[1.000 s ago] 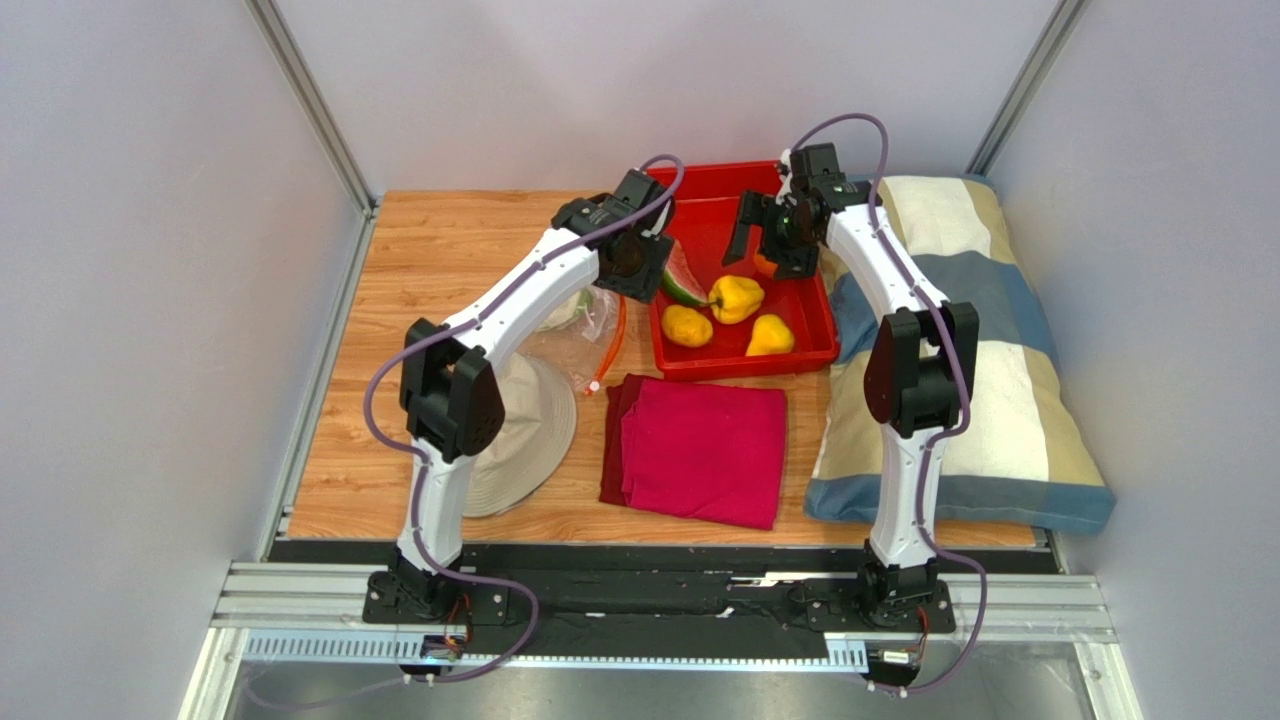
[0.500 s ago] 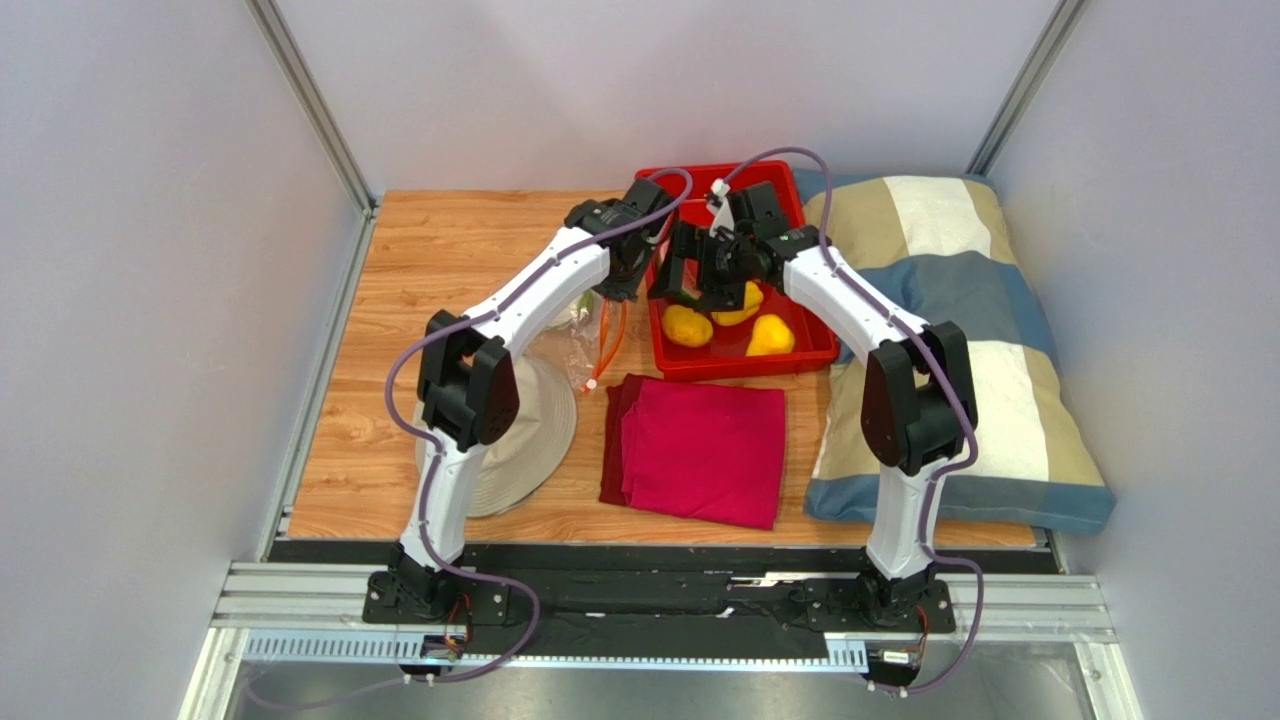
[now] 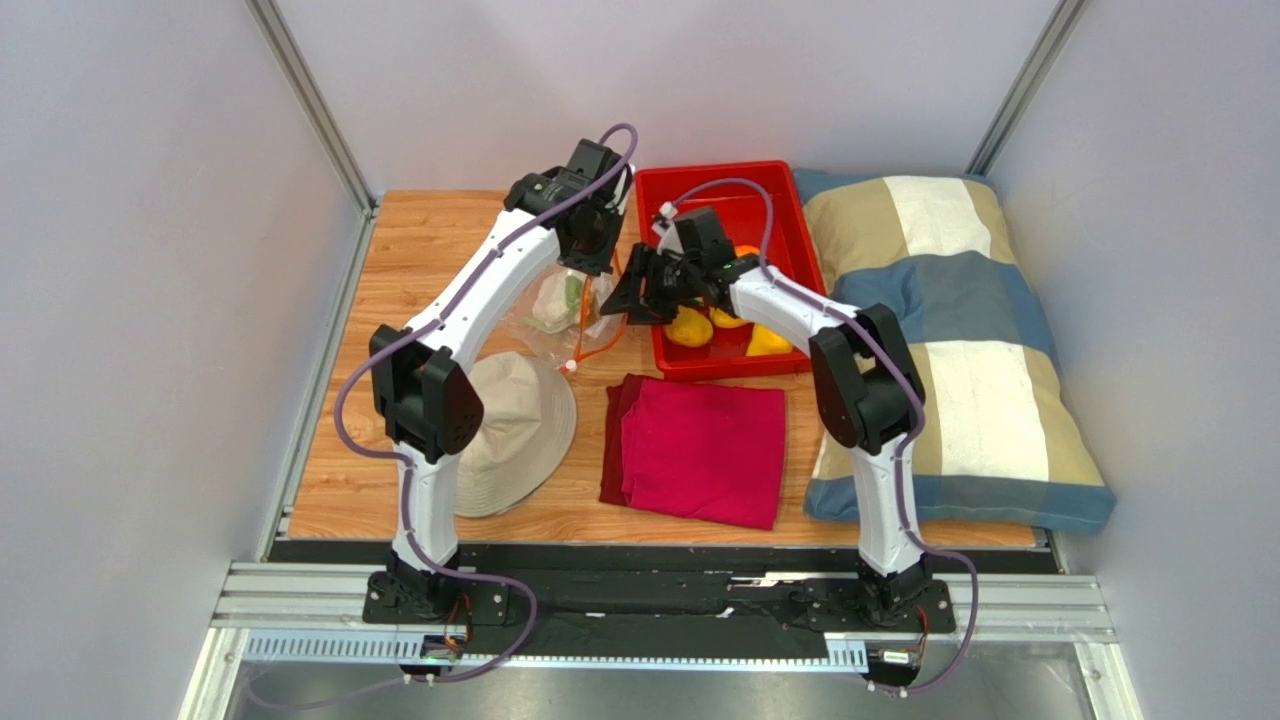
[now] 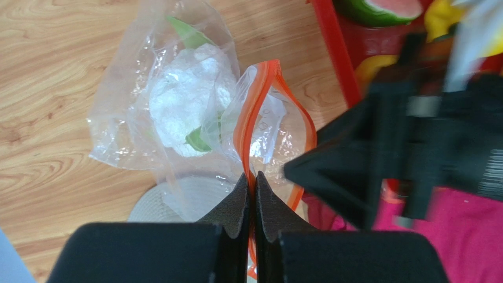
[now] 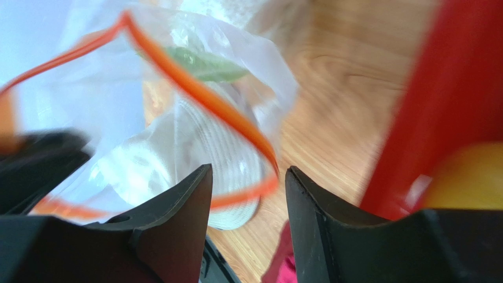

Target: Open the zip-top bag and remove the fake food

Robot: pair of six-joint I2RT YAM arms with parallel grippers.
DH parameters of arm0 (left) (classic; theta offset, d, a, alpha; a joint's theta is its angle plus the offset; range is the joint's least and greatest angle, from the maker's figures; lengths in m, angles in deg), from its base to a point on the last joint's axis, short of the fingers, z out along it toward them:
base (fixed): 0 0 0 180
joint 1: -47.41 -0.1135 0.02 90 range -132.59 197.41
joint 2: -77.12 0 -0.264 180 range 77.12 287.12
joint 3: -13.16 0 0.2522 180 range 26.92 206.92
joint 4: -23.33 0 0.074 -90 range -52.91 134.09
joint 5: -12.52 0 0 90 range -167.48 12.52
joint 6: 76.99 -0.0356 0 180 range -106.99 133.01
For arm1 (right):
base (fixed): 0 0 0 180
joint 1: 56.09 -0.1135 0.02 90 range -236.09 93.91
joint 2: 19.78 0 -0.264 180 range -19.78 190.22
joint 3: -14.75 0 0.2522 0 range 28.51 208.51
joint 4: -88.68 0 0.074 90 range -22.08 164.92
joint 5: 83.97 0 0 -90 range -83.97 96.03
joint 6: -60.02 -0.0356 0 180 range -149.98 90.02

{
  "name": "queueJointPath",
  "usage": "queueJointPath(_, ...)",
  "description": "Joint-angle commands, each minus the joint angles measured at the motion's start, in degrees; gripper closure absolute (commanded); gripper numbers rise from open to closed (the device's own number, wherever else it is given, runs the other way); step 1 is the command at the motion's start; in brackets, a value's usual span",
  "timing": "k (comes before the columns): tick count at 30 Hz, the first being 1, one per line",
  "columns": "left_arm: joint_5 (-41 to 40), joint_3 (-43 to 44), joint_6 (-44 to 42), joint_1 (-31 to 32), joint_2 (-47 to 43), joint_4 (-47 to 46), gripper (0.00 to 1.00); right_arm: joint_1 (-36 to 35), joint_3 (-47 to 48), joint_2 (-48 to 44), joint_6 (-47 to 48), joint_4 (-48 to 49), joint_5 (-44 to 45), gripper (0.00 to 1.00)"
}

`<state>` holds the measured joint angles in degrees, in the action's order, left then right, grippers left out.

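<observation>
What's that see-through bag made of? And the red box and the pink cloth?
The zip-top bag looks like thin clear plastic: shiny, crinkled, and the cauliflower shows through. The red tray seems to be hard, smooth plastic with a molded rim. The pink cloth looks like soft matte fabric, folded in layers.

Top external: high on the near side, looking down on the whole table [image 3: 436, 240]. Both wrist cameras sit close, sharing the zip-top bag [image 4: 130, 71] and the red tray [image 4: 335, 53] edge.

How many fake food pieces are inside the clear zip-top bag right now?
1: a white plastic cauliflower with green leaves, deep inside the clear crinkly zip-top bag. Crumpled folds could hide another small piece.
</observation>
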<state>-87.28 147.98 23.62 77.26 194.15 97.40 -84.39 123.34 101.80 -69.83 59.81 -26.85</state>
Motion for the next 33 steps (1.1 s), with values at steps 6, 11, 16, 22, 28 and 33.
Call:
queueJointPath(6,6.5,0.6,3.4,0.2,-2.2,-0.9,1.0,-3.2,3.9,4.0,-9.6,10.5,0.9,0.23)
queueJointPath(11,6.8,0.5,4.2,0.1,-2.2,-1.2,1.0,-3.6,1.9,3.8,-11.6,12.5,6.8,0.12)
queueJointPath(16,8.3,-0.3,3.3,-0.8,-3.1,-0.9,1.0,-3.4,3.1,5.9,-14.8,14.4,5.6,0.16)
queueJointPath(22,10.8,-2.9,2.3,-2.0,-4.4,-2.7,1.0,-3.1,5.0,6.5,-11.9,8.0,3.0,0.39)
queueJointPath(28,10.8,-3.7,3.9,-3.1,-4.3,-3.7,1.0,-2.6,-0.3,-3.5,1.9,-4.2,10.1,0.19)
queueJointPath(33,11.0,-3.4,4.5,-3.6,-4.1,-4.9,1.0,-2.7,-3.1,-9.5,3.6,-6.9,8.6,0.21)
